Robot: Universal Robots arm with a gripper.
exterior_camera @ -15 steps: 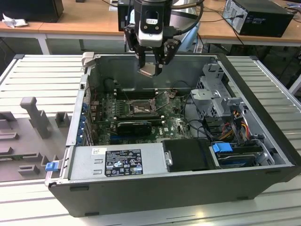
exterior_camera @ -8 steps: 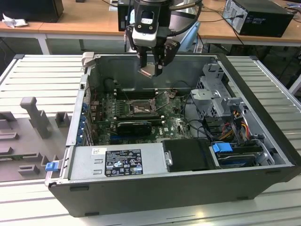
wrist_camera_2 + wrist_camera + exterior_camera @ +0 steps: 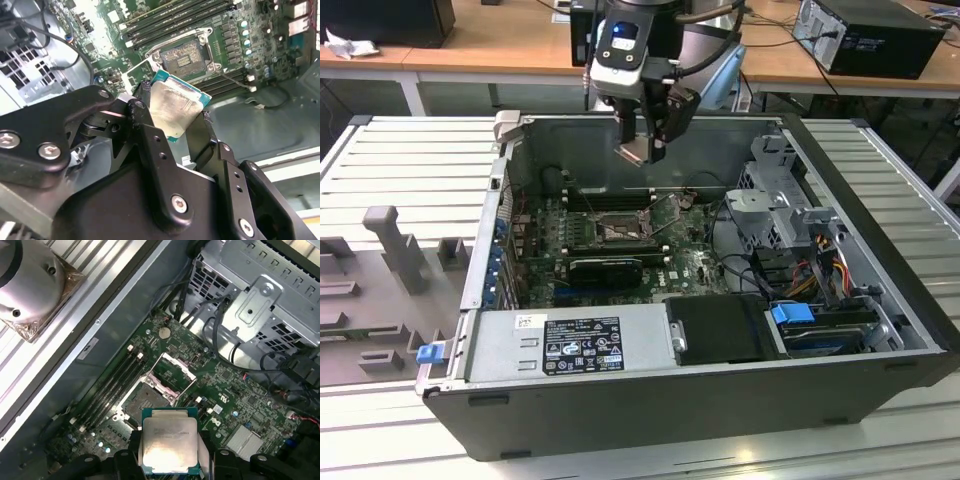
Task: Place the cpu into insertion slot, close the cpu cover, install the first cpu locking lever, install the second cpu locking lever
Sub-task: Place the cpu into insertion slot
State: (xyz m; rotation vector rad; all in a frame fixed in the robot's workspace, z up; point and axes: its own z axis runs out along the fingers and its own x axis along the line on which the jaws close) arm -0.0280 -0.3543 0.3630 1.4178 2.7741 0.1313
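Observation:
My gripper (image 3: 642, 148) hangs above the open computer case, shut on the cpu (image 3: 632, 153). In both wrist views the cpu (image 3: 172, 107) (image 3: 169, 440) shows its pale silvery top and green edge between the black fingers (image 3: 145, 125). Below it on the green board lies the insertion slot (image 3: 620, 230) (image 3: 182, 57) (image 3: 140, 402), a dark square socket with nothing in it. The cpu cover (image 3: 162, 388) (image 3: 135, 75) stands swung up at the socket's edge. A thin wire lever (image 3: 235, 82) lies loose beside the socket.
Black memory slots (image 3: 605, 200) run just behind the socket, and a black heatsink block (image 3: 605, 268) sits in front of it. A metal drive cage (image 3: 780, 210) with cables fills the exterior view's right. The power supply (image 3: 570, 340) lines the near wall. Grey fixtures (image 3: 390, 250) stand outside the case.

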